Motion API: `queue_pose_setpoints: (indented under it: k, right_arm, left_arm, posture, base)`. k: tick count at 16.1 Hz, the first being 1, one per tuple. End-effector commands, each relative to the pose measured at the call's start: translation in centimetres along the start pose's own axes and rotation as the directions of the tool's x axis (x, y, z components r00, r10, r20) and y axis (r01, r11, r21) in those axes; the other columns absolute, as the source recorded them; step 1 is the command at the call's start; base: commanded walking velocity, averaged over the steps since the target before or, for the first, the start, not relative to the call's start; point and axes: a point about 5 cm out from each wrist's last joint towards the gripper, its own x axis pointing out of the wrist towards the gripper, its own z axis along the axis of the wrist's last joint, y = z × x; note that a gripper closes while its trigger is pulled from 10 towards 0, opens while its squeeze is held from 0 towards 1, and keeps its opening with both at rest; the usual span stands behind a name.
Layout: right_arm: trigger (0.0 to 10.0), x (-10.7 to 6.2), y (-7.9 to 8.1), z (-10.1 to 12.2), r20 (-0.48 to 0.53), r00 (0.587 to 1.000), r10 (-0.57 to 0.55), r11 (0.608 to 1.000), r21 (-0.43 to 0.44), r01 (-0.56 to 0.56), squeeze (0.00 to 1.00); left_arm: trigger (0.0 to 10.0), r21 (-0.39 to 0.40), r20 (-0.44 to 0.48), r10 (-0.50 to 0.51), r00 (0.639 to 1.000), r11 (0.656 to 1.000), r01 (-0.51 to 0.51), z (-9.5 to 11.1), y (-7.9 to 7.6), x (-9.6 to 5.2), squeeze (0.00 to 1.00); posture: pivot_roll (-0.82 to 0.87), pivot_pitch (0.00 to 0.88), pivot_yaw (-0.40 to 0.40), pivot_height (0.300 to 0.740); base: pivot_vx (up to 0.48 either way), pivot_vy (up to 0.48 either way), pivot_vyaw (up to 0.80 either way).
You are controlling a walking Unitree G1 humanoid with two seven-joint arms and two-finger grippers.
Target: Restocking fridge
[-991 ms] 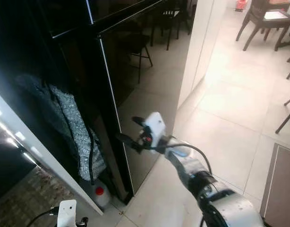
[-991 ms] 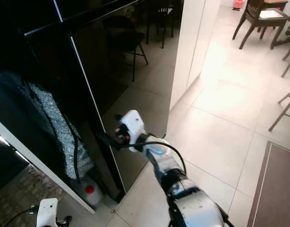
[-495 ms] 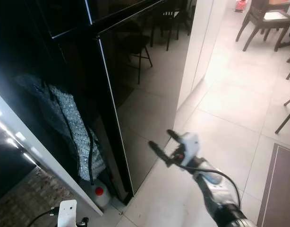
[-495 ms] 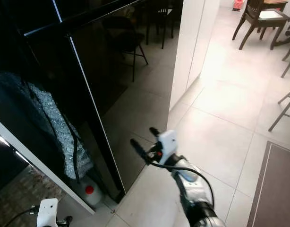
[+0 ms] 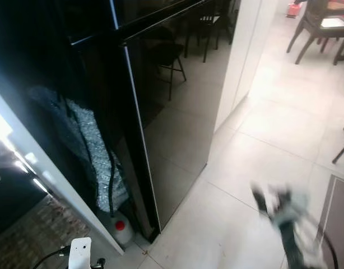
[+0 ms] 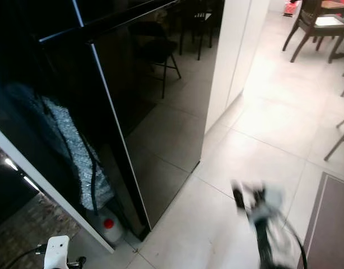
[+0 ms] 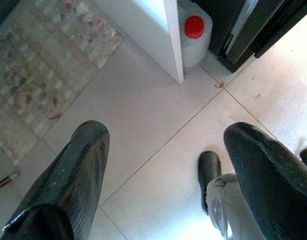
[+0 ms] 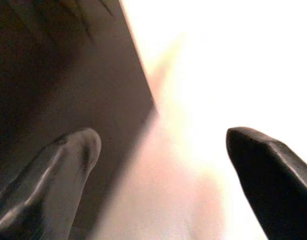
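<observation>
Your right tool (image 6: 256,204) blurred, low over floor (image 6: 261,134), fingers spread, empty | fridge (image 6: 155,117) door glossy black, shut

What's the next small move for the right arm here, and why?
Probably bring the right gripper back up to the fridge door edge. The door looks shut, so nothing can go in yet. The gripper is blurred, low over the floor tiles, apart from the door, with its fingers spread and holding nothing. The left gripper hangs idle near the jug.
</observation>
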Motion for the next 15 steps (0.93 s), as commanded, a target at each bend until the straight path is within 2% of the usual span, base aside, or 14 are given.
queue_pose_setpoints:
  k: [1,2,3,4,6,11,15]
  right_arm:
    - [10.0,-1.2,-0.1,-3.9,-0.207,0.977,-0.049,0.998,-0.039,0.042,0.0]
    - [10.0,-1.6,-0.1,-4.9,-0.253,0.966,-0.056,0.998,-0.05,0.045,0.0]
    - [10.0,-3.2,0.4,-8.2,-0.403,0.912,-0.077,0.993,-0.115,0.033,0.0]
    - [10.0,-3.5,0.5,-8.8,-0.428,0.9,-0.083,0.991,-0.128,0.031,0.0]
    - [10.0,-4.0,2.0,-10.5,-0.48,0.875,-0.069,0.994,-0.111,0.018,0.0]
    - [10.0,-4.3,3.1,-11.5,-0.508,0.858,-0.079,0.995,-0.094,0.035,0.0]
    - [10.0,-4.2,3.2,-11.5,-0.504,0.859,-0.09,0.994,-0.093,0.049,0.0]
  left_arm:
    - [10.0,-0.005,-0.012,0.015,1.0,1.0,-0.015,-0.3,0.3,0.0,0.0]
    - [10.0,-0.005,-0.013,0.015,1.0,1.0,-0.015,-0.3,0.3,0.0,0.0]
    - [10.0,-0.002,-0.014,0.016,1.0,1.0,-0.016,-0.2,0.4,0.0,0.0]
    - [10.0,-0.002,-0.013,0.016,1.0,1.0,-0.016,-0.2,0.4,0.0,0.0]
    - [10.0,-0.004,-0.005,0.018,1.0,1.0,-0.018,-0.1,0.5,0.0,0.0]
    - [10.0,0.008,-0.006,0.012,1.0,1.0,-0.012,-0.1,0.5,0.0,0.0]
    - [10.0,0.012,-0.008,0.006,1.0,1.0,-0.006,0.0,0.5,0.0,0.0]
  posture:
    - [-0.07,0.0,0.043,0.74]
    - [-0.07,0.0,0.043,0.74]
    - [-0.06,0.0,0.042,0.74]
    - [-0.06,0.0,0.042,0.74]
    - [-0.05,0.012,0.043,0.74]
    - [-0.04,0.027,0.045,0.74]
    - [-0.04,0.034,0.042,0.74]
  base:
    - [0.0,0.0,0.0]
    - [0.0,0.0,0.0]
    - [0.0,0.0,0.0]
    - [0.0,0.0,0.0]
    - [0.0,0.0,0.0]
    - [0.0,0.0,0.0]
    - [0.0,-0.394,0.0]
